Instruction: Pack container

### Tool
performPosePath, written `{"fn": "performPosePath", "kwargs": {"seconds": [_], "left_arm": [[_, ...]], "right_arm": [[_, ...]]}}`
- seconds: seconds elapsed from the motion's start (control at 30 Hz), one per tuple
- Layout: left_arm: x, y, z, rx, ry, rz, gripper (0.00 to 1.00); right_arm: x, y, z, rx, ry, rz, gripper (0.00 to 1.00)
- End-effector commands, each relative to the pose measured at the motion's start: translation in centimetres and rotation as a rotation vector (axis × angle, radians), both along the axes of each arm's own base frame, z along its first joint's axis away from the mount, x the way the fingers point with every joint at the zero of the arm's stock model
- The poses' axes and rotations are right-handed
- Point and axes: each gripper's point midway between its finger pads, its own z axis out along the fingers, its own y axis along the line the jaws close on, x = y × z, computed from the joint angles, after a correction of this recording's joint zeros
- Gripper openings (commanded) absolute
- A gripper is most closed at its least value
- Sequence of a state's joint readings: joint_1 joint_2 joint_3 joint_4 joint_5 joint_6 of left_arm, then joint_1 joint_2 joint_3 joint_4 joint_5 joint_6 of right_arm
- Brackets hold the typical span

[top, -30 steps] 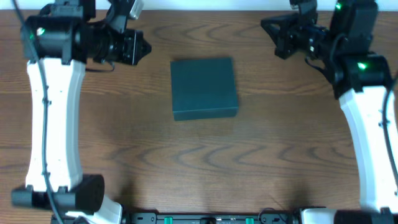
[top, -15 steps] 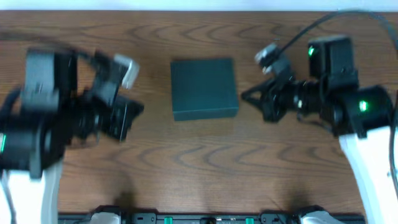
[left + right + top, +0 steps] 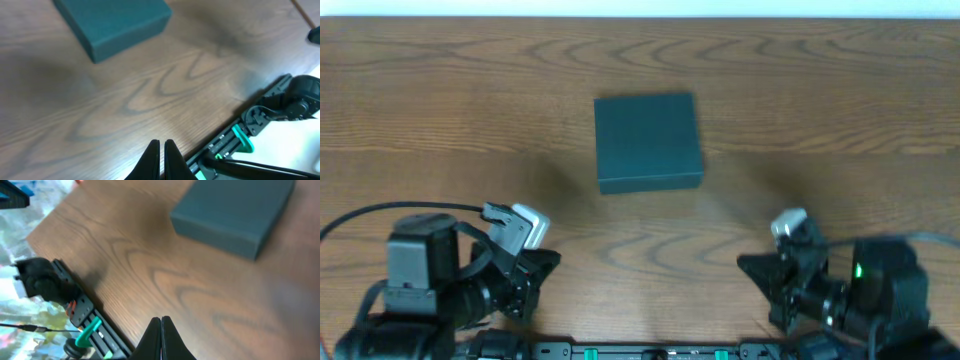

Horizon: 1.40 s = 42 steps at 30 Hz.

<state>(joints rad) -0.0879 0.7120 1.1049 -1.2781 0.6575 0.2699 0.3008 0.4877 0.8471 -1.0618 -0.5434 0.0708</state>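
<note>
the left gripper (image 3: pixel 161 150), fingers pinched together on nothing, sits by the near edge of the brown wooden table (image 3: pixel 840 120); the right gripper (image 3: pixel 161 326) likewise, empty. well apart, ahead and between them, the dark green matte rectangular container (image 3: pixel 648 140) lies flat, lid down.

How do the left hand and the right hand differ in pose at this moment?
The left hand sits at the near-left edge of the table, the right hand at its near-right edge. The left hand points toward the table's right side, the right hand toward its left. Both are closed, empty and well clear of the green box.
</note>
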Motion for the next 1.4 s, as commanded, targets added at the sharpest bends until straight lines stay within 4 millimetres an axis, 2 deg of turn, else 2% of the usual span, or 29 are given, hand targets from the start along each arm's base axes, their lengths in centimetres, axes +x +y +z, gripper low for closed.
{"fn": "performPosePath", "kwargs": {"seconds": [0.0, 0.17, 0.33, 0.37, 0.4, 0.43, 0.47, 0.63, 1.2, 1.37], "left_arm": [[-0.7, -1.2, -2.6, -0.069, 0.073, -0.045, 0.06], [-0.4, -1.8, -6.9, -0.125, 0.193, -0.022, 0.06], [-0.2, -2.3, -8.7, -0.175, 0.248, -0.006, 0.06], [-0.2, -2.3, -8.8, -0.176, 0.251, -0.002, 0.06], [-0.2, -2.3, -8.9, -0.176, 0.253, -0.002, 0.21], [-0.2, -2.3, -8.9, -0.176, 0.254, -0.002, 0.62], [-0.2, -2.3, -8.9, -0.175, 0.254, -0.002, 0.95], [-0.4, -2.3, -9.0, -0.174, 0.262, 0.0, 0.95], [-0.4, -2.3, -9.0, -0.171, 0.262, -0.001, 0.95], [0.2, -1.0, -9.6, -0.094, 0.211, 0.049, 0.95]], "right_arm": [[-0.9, -0.8, -3.4, 0.038, 0.099, -0.1, 0.02], [-1.7, -1.0, -7.2, 0.091, 0.2, -0.171, 0.01], [-1.6, -1.0, -8.2, 0.091, 0.215, -0.179, 0.01], [-1.5, -1.1, -8.3, 0.087, 0.214, -0.184, 0.08], [-1.5, -1.1, -8.6, 0.084, 0.219, -0.185, 0.49], [-1.5, -1.1, -8.8, 0.081, 0.226, -0.186, 0.81], [-1.5, -1.1, -9.2, 0.077, 0.232, -0.189, 0.99], [-1.3, -1.3, -9.7, 0.101, 0.286, -0.249, 0.99], [-1.4, -1.4, -9.8, 0.096, 0.294, -0.251, 0.99], [-1.4, -1.4, -9.8, 0.097, 0.293, -0.251, 0.99]]}}
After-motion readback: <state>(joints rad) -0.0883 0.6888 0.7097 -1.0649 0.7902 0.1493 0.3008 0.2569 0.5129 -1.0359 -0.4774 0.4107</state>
